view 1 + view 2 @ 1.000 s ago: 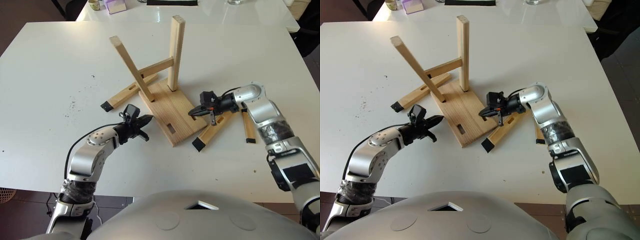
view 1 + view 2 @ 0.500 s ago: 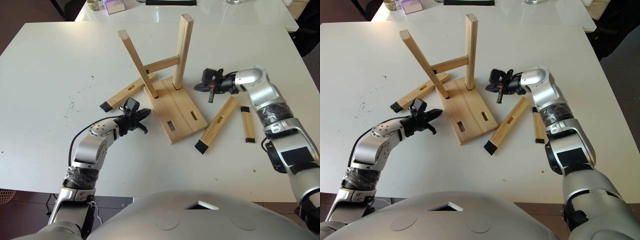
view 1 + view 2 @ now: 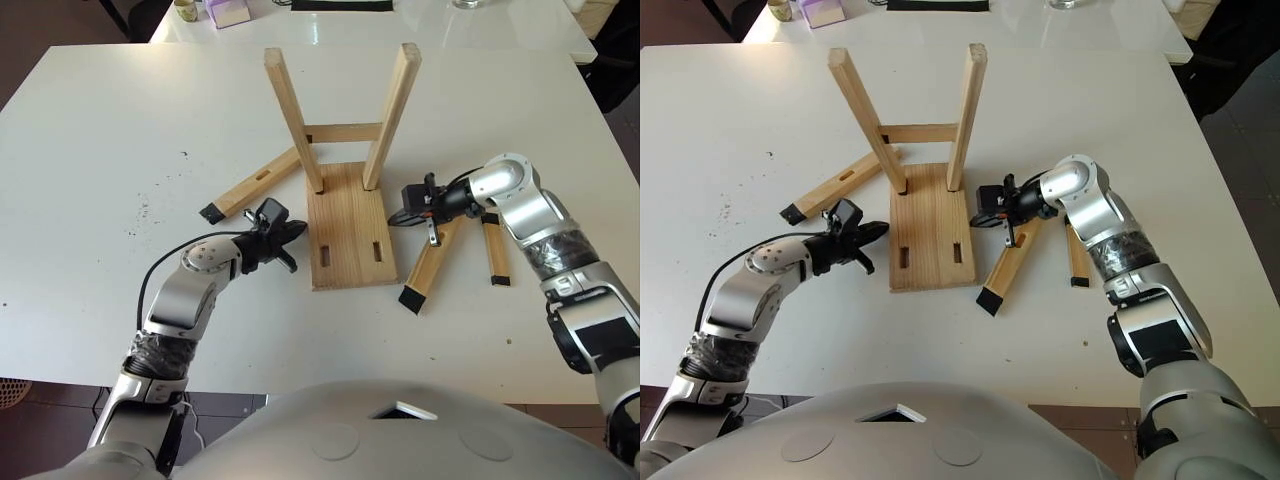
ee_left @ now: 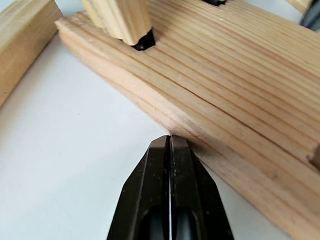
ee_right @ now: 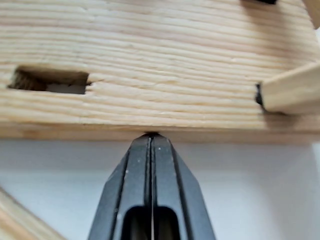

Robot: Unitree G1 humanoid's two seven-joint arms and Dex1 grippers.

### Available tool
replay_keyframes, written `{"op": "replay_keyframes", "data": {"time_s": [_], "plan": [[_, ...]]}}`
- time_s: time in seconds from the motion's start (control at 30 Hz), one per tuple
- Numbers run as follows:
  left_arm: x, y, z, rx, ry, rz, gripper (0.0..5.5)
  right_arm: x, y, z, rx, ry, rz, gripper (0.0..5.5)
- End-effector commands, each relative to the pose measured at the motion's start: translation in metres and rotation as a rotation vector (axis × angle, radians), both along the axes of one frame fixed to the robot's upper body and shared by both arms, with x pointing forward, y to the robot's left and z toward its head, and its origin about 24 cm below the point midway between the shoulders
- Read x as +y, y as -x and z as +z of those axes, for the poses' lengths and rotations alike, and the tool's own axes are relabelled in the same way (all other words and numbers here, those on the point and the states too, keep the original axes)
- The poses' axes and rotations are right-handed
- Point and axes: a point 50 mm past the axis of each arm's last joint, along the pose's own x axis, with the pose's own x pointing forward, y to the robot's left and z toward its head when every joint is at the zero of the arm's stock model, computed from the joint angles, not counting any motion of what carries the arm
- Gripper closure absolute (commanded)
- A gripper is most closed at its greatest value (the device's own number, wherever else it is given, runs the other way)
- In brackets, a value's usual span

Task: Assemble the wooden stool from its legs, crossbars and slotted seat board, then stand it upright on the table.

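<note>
The slotted seat board (image 3: 350, 215) lies flat on the white table, with two legs (image 3: 293, 120) (image 3: 392, 115) standing up from its far slots and a crossbar (image 3: 345, 132) joining them. Two near slots (image 3: 327, 254) are empty. My left gripper (image 3: 297, 232) is shut, its tip (image 4: 170, 137) touching the board's left edge (image 4: 225, 125). My right gripper (image 3: 400, 218) is shut too, its tip (image 5: 151, 134) against the right edge (image 5: 150, 65). One loose leg (image 3: 255, 183) lies left of the board. Another loose leg (image 3: 432, 265) and a short crossbar (image 3: 497, 250) lie to the right.
A purple box (image 3: 232, 12) and a jar (image 3: 186, 10) stand on a second table beyond the far edge. Dark specks (image 3: 140, 210) mark the table at the left. There is open table surface at the left and along the front.
The board with its two legs has turned until it lies square to me. My right gripper moved off toward the far side, then returned to the board's right edge. The left gripper stayed at the left edge.
</note>
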Motion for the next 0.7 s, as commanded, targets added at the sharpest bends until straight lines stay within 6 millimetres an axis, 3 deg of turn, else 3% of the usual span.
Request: {"op": "replay_keyframes", "data": {"time_s": [0.03, 0.2, 0.33, 0.47, 0.57, 0.67, 0.7], "plan": [[-0.006, -0.004, -0.005, 0.016, 0.007, -0.032, 5.50, 0.007, 0.011, -0.013, 0.035, -0.022, -0.019, 5.48], [-0.004, -0.005, -0.003, 0.007, 0.021, -0.016, 5.50, 0.001, 0.007, -0.012, 0.003, -0.050, -0.119, 5.48], [0.004, 0.005, 0.015, -0.037, 0.075, 0.056, 5.50, -0.027, 0.002, 0.023, -0.083, -0.102, -0.217, 5.48], [0.030, 0.015, 0.035, -0.107, 0.046, 0.222, 5.50, -0.063, 0.026, 0.057, -0.115, -0.117, -0.297, 5.48], [0.045, 0.024, 0.060, -0.201, 0.101, 0.375, 5.50, -0.084, 0.037, 0.057, -0.173, -0.111, -0.492, 5.48], [0.029, 0.037, 0.099, -0.340, 0.369, 0.474, 5.50, -0.103, 0.044, 0.039, -0.301, -0.100, -0.830, 5.20], [0.021, 0.041, 0.109, -0.376, 0.455, 0.494, 5.50, -0.111, 0.045, 0.041, -0.411, -0.170, -1.007, 5.00]]}}
